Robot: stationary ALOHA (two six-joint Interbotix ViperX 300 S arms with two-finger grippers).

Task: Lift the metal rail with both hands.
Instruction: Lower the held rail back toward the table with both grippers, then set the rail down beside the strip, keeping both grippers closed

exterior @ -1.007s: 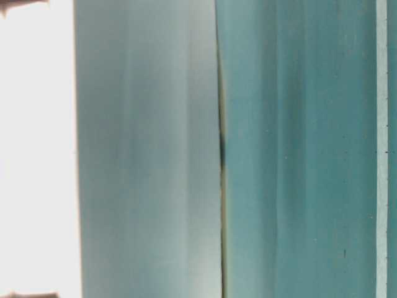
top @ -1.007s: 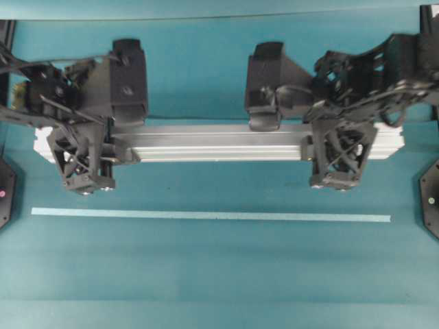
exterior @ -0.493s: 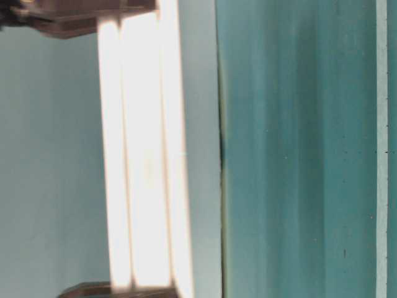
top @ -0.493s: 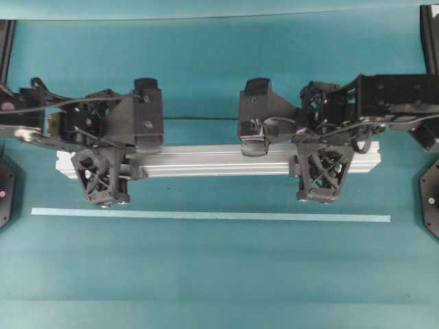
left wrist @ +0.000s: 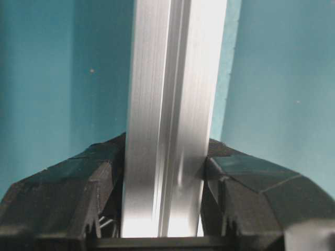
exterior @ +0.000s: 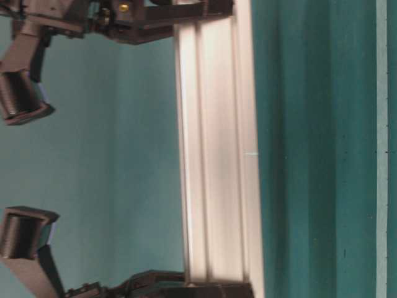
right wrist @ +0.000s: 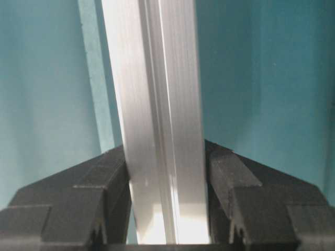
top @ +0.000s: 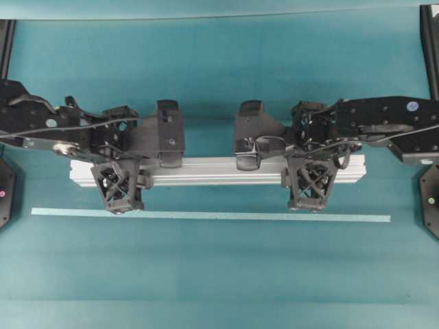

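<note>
Metal rail now smaller overhead, nearer tape strip: being lowered. Left gripper, right gripper both clamped on rail; release likely next.

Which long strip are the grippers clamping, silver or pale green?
The silver rail: grooved, thick, held by the left gripper and right gripper. The flat green tape lies untouched.

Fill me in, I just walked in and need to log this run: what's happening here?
Two robot arms are handling a long metal rail together. The left gripper is clamped on it near one end and the right gripper near the other; both wrist cameras show fingers pressed against the rail's sides. The rail runs level between them, parallel to a pale tape strip on the teal table. It is clear of the table.
</note>
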